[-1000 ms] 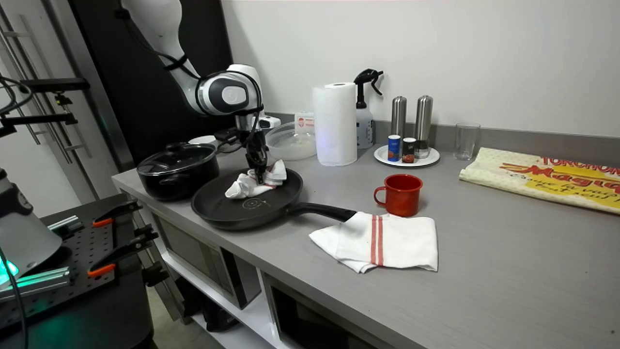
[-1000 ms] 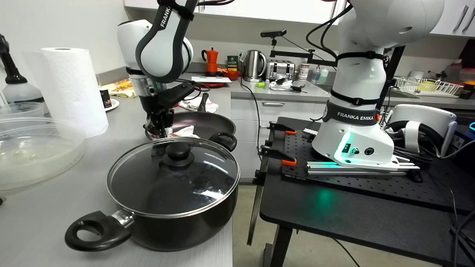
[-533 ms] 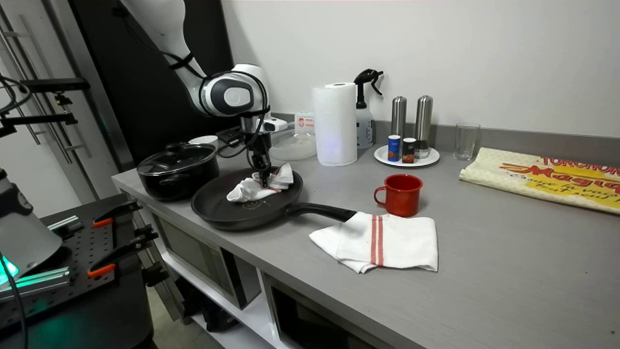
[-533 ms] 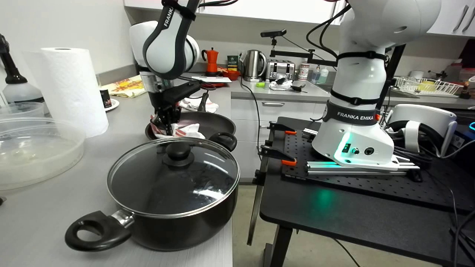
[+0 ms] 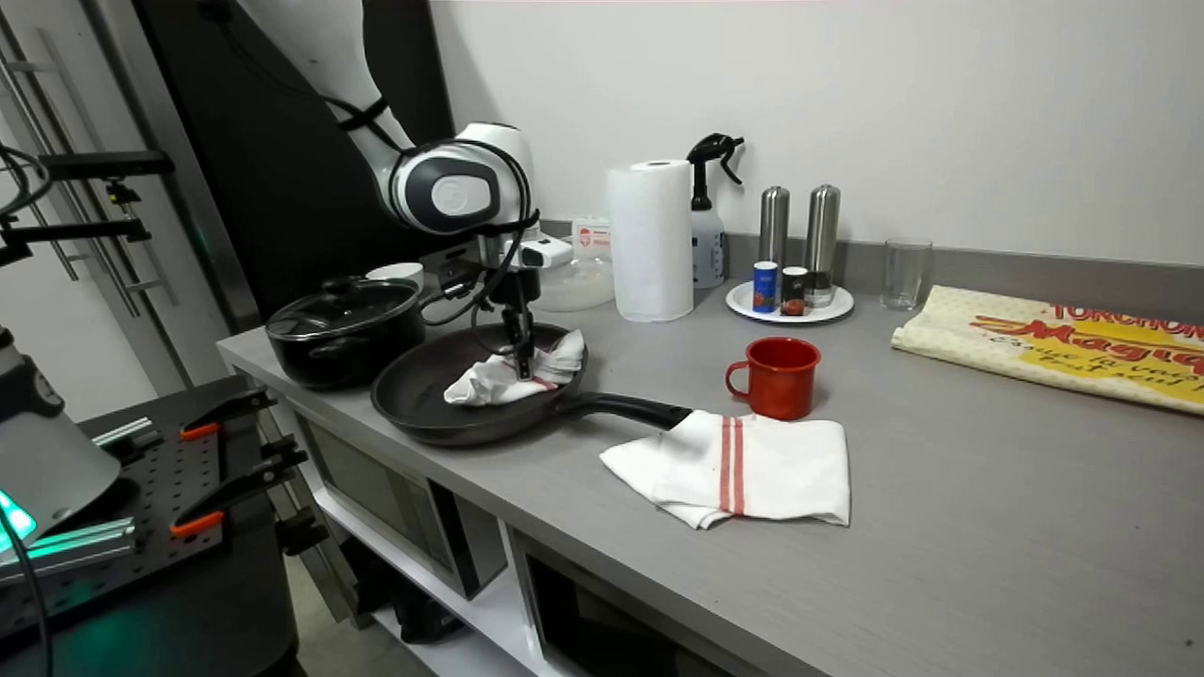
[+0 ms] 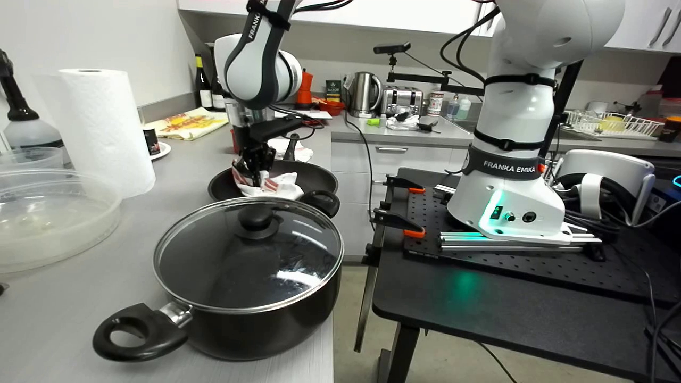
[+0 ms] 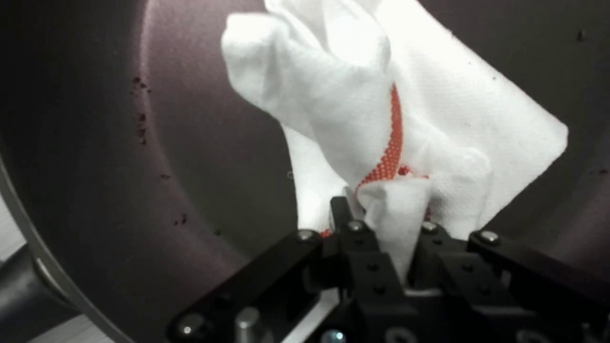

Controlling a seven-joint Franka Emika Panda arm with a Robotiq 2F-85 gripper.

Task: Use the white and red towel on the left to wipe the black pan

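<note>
A crumpled white towel with red stripes (image 5: pixel 487 382) lies in the black pan (image 5: pixel 420 385). My gripper (image 5: pixel 524 372) points down into the pan, shut on a bunched fold of this towel. In the wrist view, the fold stands between the fingers (image 7: pixel 385 219), and the rest of the towel (image 7: pixel 329 100) spreads over the pan floor (image 7: pixel 214 157). Small dark red specks show on the pan's inner wall. The right fingertip is hidden by cloth. In an exterior view, the towel (image 6: pixel 284 187) is partly behind the pot lid. A second folded white towel with red stripes (image 5: pixel 785 470) lies at the handle's end.
A black lidded pot (image 5: pixel 343 334) stands beside the pan. A paper towel roll (image 5: pixel 651 244), a clear plastic bowl (image 6: pixel 53 229) and a spray bottle (image 5: pixel 707 249) stand behind. A red mug (image 5: pixel 785 378) is near the pan handle (image 5: pixel 625 407). The counter's front edge runs close to the pan.
My gripper has dragged the towel across the pan floor toward the handle side, rightward in both exterior views. The grip has stayed on the towel. The pan and second towel have not visibly moved.
</note>
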